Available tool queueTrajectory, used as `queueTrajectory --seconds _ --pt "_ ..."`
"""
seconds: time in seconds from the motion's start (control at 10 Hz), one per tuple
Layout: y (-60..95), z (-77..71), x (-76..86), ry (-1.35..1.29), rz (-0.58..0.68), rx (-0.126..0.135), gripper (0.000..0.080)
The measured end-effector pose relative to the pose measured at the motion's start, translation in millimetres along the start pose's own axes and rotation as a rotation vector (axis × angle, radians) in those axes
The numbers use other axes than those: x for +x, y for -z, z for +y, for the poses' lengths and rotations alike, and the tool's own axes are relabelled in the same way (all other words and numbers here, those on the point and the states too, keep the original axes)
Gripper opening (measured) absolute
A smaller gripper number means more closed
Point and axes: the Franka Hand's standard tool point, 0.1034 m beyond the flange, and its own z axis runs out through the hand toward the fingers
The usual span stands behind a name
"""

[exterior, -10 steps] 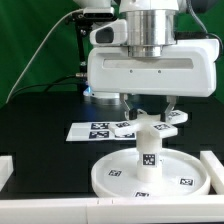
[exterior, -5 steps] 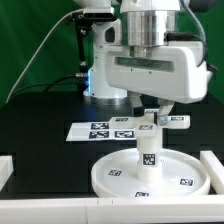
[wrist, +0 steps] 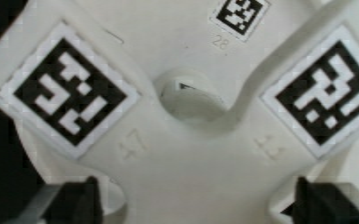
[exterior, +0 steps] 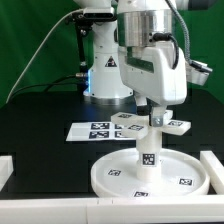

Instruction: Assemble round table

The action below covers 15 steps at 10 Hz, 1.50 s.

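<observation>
Cross-shaped base (exterior: 160, 124) sat atop upright leg (exterior: 148, 150) on round disc (exterior: 150, 176), directly beneath gripper (exterior: 157, 108); jaws spread open, gripping nothing, flanking base.

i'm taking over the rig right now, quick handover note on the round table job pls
Pincer: open, its fingers standing to either side of the cross base, not clamped on it.
Disc: lies flat on the black table at the front, between two white blocks.
Leg: stands upright at the middle of the disc.
Cross base: sits on top of the leg, directly under the arm.
Marker board: lies behind the disc.
Done: all three parts are stacked.
Left: how tightly the base sits on the leg cannot be told, so check it, then lift the arm clear.
</observation>
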Motion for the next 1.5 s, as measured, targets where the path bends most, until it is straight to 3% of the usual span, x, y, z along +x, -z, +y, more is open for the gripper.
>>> queueTrajectory --seconds 0.1,0.2,0.5,0.7,1.1,1.3,1.5 --pt "2.2 0.0 -3.8 0.059 -0.005 -0.007 0.0575" --pt "8.1 -2.3 -4.5 0.15 -0.011 0.001 0.0636" --pt "19.6 -7.0 -3.8 0.438 -0.016 0.02 0.0645" --pt "14.2 -3.8 -2.8 0.709 -0.017 0.013 0.0649" --pt "13.0 -3.2 -3.7 0.981 -0.004 0.014 0.0649" --pt "13.9 -5.5 -2.9 1.385 -0.007 0.005 0.0649" --pt "10.4 -4.1 -14.0 1.597 -0.009 -0.001 0.0649"
